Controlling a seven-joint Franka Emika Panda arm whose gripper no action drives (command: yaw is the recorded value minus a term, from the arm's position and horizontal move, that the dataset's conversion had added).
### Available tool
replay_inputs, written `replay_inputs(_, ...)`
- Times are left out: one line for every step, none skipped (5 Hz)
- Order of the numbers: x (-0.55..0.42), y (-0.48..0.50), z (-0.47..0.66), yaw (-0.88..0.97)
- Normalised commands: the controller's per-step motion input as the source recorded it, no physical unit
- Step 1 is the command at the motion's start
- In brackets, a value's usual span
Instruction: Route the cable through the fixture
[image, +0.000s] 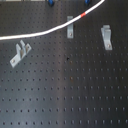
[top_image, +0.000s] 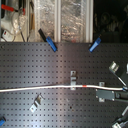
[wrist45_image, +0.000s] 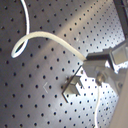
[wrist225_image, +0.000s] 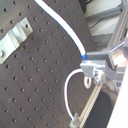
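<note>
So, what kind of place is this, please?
Probably a laboratory or robotics test bench. The work surface is a black perforated breadboard with a regular hole grid, small metal clips are bolted to it, and a white cable runs across it. Shelving with clutter appears behind in the second exterior view.

Black perforated board fills both exterior views, holes in a regular grid. In the second exterior view, two blue clamps sit at its far edge: one toward the second exterior view's left, one toward the right, both tilted. Behind them, clear plastic bins with crinkled wrapping inside. A clutter of wires and parts sits at the second exterior view's upper left, too blurred to identify. Blue bits also show at the first exterior view's top edge.
</note>
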Motion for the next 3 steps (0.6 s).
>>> replay_inputs(0.0, 0.0, 0.02, 0.0)
replay_inputs(-0.023, -0.003, 0.04, 0.0)
replay_inputs(-0.005, 0.054, 0.0, 0.0)
